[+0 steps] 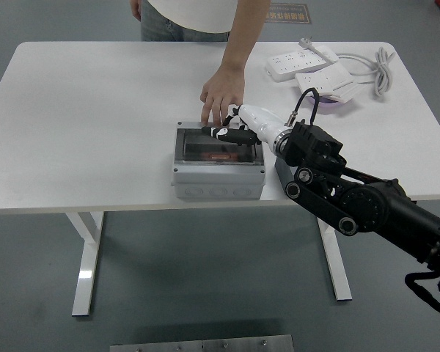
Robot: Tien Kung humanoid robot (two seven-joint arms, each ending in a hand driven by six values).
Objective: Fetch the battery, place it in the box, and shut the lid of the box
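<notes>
The grey box (218,181) stands near the table's front edge, at its middle. Its clear lid (194,144) lies down flat over the box. The orange battery (218,155) shows dimly through the lid, inside the box. My right hand (227,134) rests on top of the lid with its black fingers stretched out leftwards, holding nothing. A person's hand (221,95) touches the box's far edge from across the table. My left arm is out of view.
Two white power strips (302,63) with a coiled cable (382,67) lie at the back right, a purple object (328,103) just in front of them. The white table (88,117) stretches bare to the left of the box.
</notes>
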